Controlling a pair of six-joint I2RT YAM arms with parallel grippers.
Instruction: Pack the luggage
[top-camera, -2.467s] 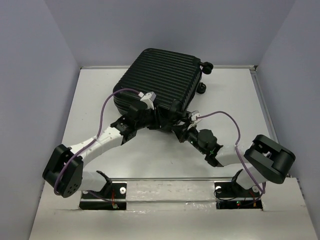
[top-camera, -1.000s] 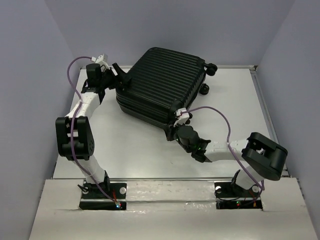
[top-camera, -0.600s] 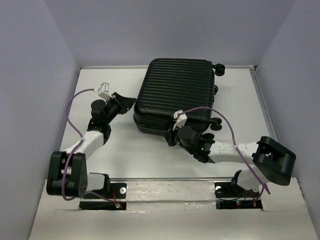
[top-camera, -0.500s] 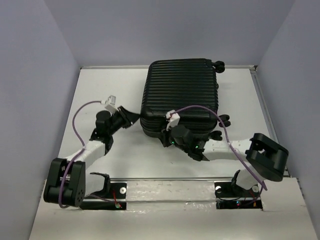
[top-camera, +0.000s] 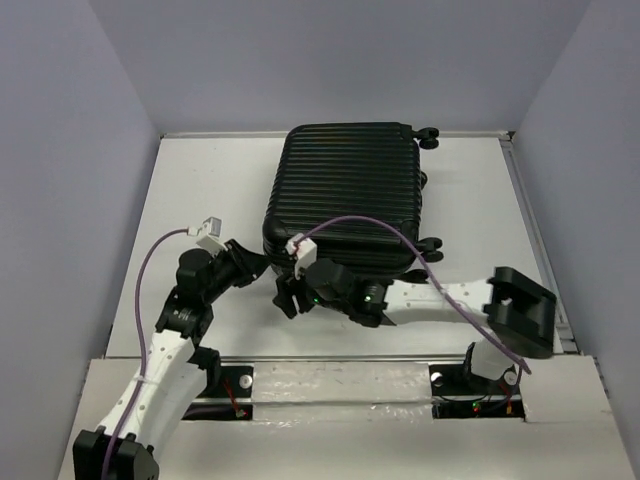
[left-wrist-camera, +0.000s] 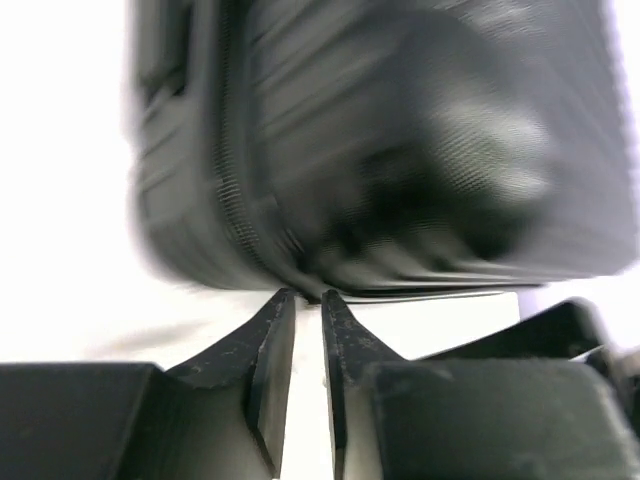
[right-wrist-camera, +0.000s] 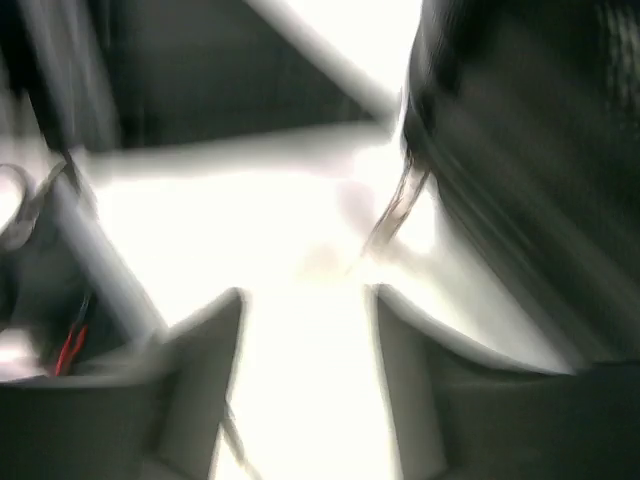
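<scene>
Crowding the near left corner of the luggage (top-camera: 345, 185), probably to work its zipper seam (left-wrist-camera: 232, 195): left gripper (left-wrist-camera: 308, 297) pinched almost shut on nothing visible, right gripper (right-wrist-camera: 305, 300) spread open and empty. Lies closed and flat on the table (top-camera: 200, 190), far middle, wheels (top-camera: 430, 136) pointing right, long axis seemingly left-right.

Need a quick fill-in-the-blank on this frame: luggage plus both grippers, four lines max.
1. The luggage lies flat with its shell ____.
2. Its wheels point toward the robot's ____ side.
3. The right gripper has its jaws ____, with nothing between them.
4. The left gripper sits at the luggage's near-____ corner.
Missing words: closed; right; open; left.
</scene>
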